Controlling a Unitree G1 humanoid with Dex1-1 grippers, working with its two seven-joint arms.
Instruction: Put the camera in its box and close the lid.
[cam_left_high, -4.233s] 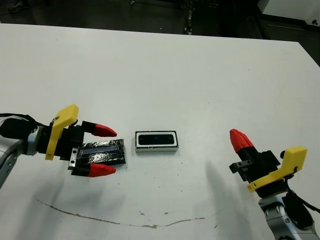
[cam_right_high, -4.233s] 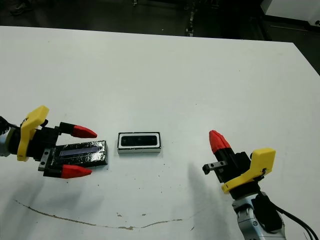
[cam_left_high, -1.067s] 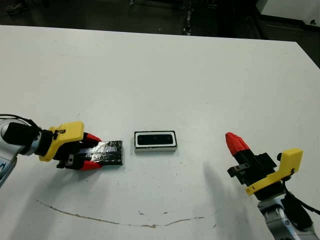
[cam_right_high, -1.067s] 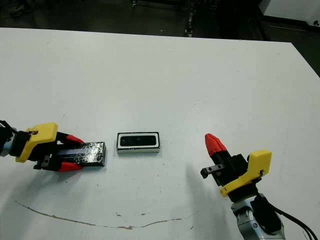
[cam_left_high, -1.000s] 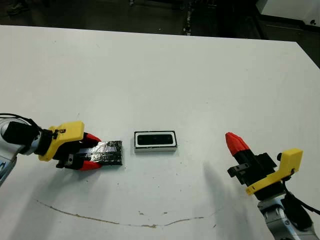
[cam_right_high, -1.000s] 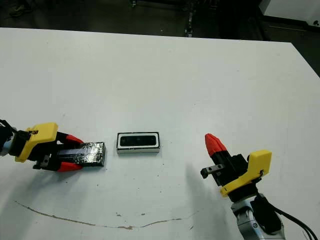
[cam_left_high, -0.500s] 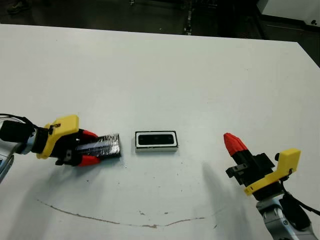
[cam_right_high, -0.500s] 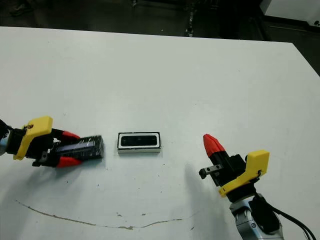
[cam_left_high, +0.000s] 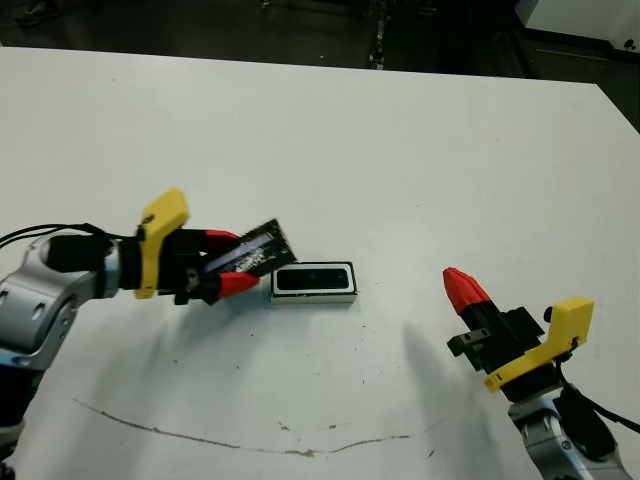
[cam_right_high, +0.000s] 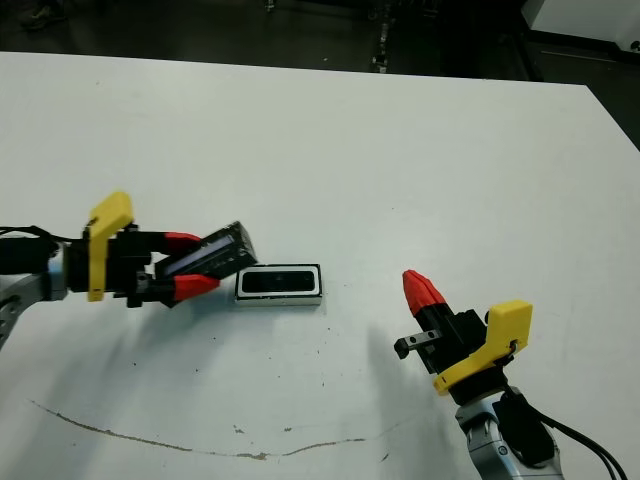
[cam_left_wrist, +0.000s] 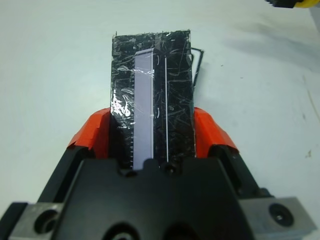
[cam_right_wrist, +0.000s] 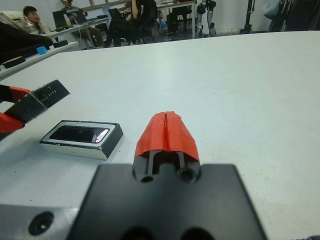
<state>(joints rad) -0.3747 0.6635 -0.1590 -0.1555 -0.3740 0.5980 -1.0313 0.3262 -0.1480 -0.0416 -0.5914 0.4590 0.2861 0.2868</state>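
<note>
Lid (cam_left_high: 258, 250) raised in left gripper (cam_left_high: 228, 262), box (cam_left_high: 313, 282) unobstructed beside

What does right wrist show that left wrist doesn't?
Only the right wrist view shows the box whole, with the camera lying in it, the shut right gripper, and people at desks beyond the table.

Only the left wrist view shows the lid's crinkled top face close up, with both fingers of the left gripper clamped on its long edges.

Both show the lid held by the left gripper above the white table; in the right wrist view only its tip shows, up beside the box.
</note>
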